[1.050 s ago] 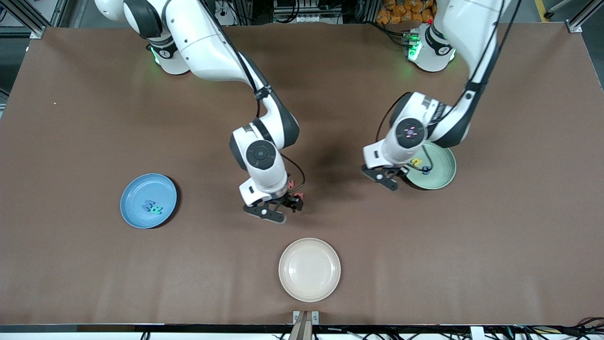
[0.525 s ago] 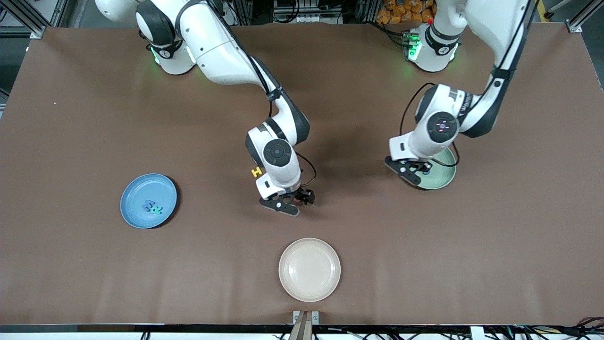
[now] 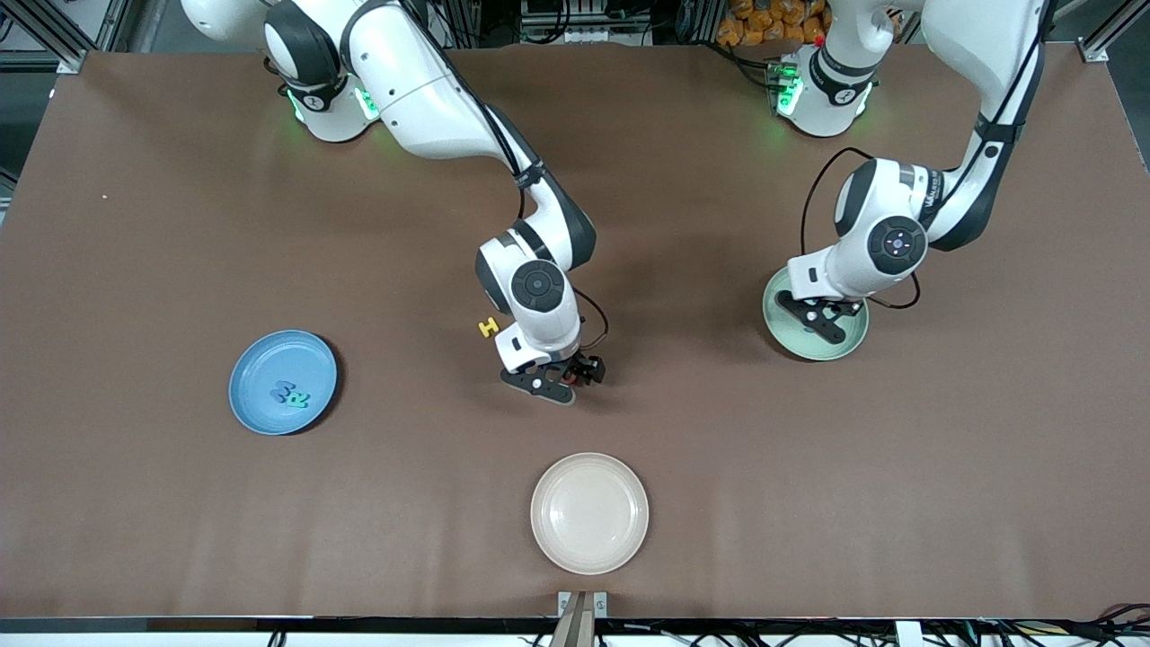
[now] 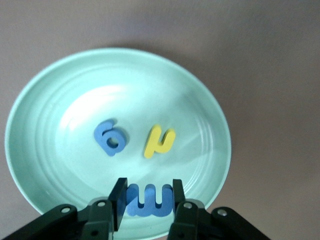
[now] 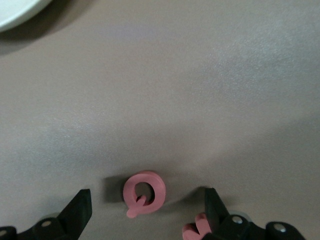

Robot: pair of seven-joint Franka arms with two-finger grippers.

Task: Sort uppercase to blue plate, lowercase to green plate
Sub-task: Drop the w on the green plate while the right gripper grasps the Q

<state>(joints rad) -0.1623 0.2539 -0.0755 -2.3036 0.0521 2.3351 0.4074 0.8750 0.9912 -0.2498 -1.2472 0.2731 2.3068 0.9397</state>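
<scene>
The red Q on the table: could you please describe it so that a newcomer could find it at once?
Start at the cream plate nearest the front camera, then look to the right gripper, farther from that camera, low over the bare table. The red Q lies flat between its open jaws. Unlike the other red letter beside it, it is a closed ring with a short tail.

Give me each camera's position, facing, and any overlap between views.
Front view: high across the table, facing both arm bases; shows both arms, blue plate, cream plate, green plate, yellow H.
Left wrist view: on the left arm, looking down into the green plate; left gripper holds the blue m, beside blue g and yellow h.
Right wrist view: on the right arm, looking down at the table; right gripper, jaws open, straddles the red Q.
Shared: front and left wrist both show the green plate.
</scene>
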